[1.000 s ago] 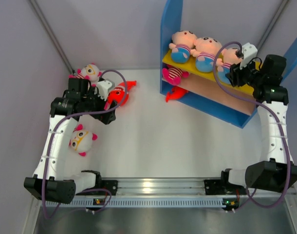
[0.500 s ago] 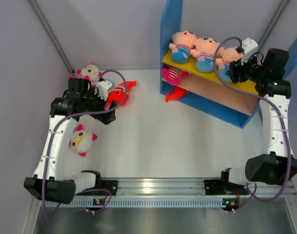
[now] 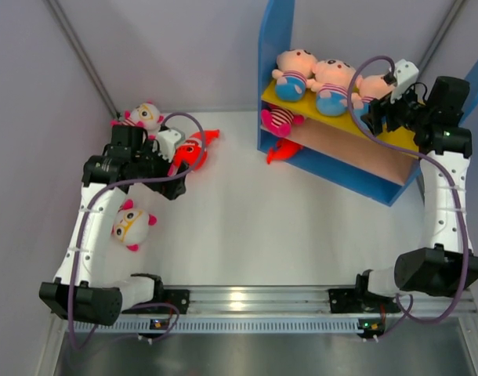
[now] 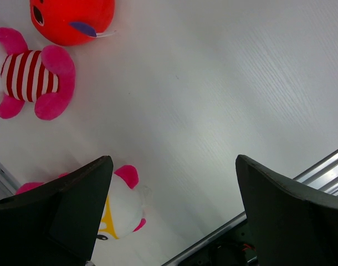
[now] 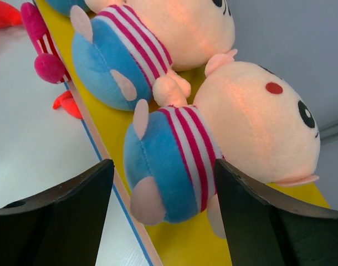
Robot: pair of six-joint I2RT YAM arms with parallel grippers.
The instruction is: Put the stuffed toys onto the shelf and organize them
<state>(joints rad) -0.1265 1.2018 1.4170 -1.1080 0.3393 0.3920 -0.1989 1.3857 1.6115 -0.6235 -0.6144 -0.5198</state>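
The shelf (image 3: pixel 274 47) stands at the back right. Its yellow top board (image 5: pixel 185 244) carries three peach dolls side by side (image 3: pixel 294 72). My right gripper (image 5: pixel 163 166) is open around the blue pants of the rightmost peach doll (image 5: pixel 252 122), its fingers apart from the doll. A striped doll (image 3: pixel 278 119) lies on the middle board and a red fish (image 3: pixel 282 149) on the base. My left gripper (image 4: pixel 173 166) hangs open and empty over the table at the left. Beside it are a red fish (image 4: pixel 72 19), a striped doll (image 4: pixel 33 80) and a white-faced doll (image 4: pixel 122 205).
A metal rail (image 3: pixel 247 298) runs along the near edge, also seen as the rail (image 4: pixel 324 166) in the left wrist view. Grey walls close in the left, back and right. The shelf's right blue panel (image 3: pixel 474 78) stands just beyond my right arm.
My right gripper has opened wider and let go of the rightmost peach doll, which now rests on the top board. That arm has shifted slightly up and right. The left arm has not moved.
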